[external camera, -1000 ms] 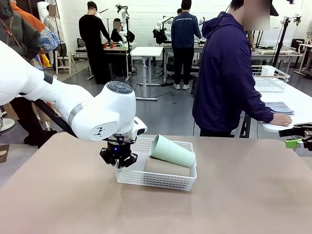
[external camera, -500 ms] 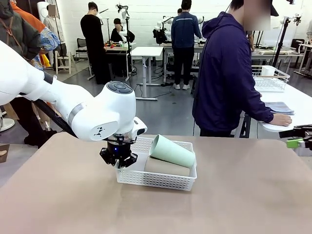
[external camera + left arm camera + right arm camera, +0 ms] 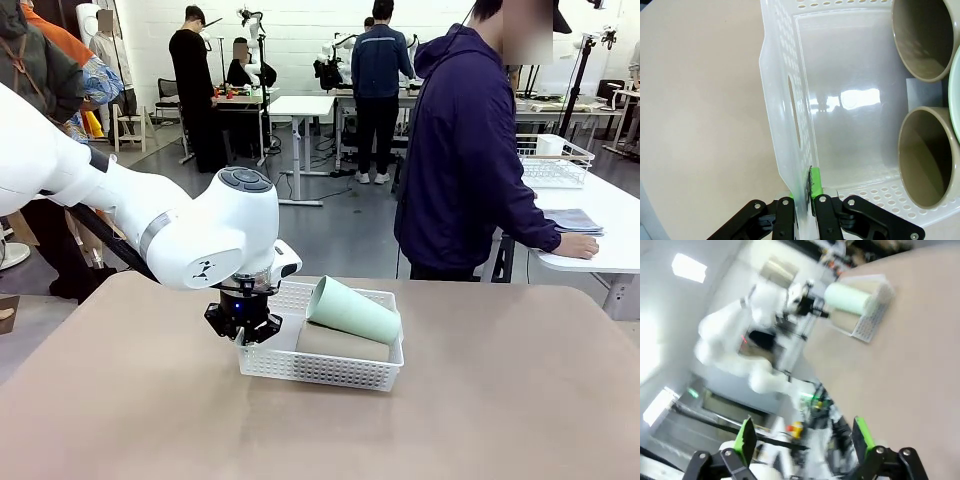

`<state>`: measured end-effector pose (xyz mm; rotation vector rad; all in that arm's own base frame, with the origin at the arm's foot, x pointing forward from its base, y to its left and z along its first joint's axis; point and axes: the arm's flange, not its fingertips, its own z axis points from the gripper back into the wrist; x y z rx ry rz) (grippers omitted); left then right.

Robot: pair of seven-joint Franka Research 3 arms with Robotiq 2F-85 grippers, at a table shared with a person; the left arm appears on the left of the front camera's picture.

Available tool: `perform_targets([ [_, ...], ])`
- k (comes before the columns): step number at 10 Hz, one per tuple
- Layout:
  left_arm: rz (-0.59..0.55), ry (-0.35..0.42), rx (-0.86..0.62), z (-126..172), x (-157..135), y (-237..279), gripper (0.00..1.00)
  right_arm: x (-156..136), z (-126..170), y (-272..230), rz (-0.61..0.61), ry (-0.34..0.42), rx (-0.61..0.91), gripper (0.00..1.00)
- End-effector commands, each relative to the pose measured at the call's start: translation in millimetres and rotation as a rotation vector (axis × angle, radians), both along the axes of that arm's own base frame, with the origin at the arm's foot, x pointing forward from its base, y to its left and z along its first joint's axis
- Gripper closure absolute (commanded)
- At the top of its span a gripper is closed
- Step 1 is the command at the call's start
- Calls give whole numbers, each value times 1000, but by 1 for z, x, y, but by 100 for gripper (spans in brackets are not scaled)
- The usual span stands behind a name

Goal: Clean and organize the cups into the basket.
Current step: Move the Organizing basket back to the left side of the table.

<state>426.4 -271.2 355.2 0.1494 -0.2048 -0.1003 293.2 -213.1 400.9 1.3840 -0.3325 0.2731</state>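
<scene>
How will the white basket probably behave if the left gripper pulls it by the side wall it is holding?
The basket looks like thin perforated plastic, so its wall may flex where the left gripper pinches it. It appears light and would probably slide easily on the smooth table. The mint cup, lying across the tan cups, might roll.

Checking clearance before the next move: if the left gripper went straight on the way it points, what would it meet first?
Nothing new: the left gripper is already shut on the basket end wall, pointing down. Straight on, it probably meets the table under the basket.
</scene>
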Motion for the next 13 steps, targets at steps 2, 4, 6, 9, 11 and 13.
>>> perform_targets([
  [2,-6,-2,10,-2,-2,0,100,6,8,-33,-67,315,105,0],
  [4,-6,-2,10,-2,-2,0,100,12,5,-52,-80,344,112,0],
  [6,-6,-2,10,-2,-2,0,100,2,0,-41,-66,329,80,0],
  [9,-6,-2,10,-2,-2,0,100,2,0,-41,-66,329,80,0],
  [11,0,0,0,0,0,0,94,2,0,-41,-66,329,80,0],
  [13,-74,40,64,-14,4,69,94,2,0,-41,-66,329,80,0],
])
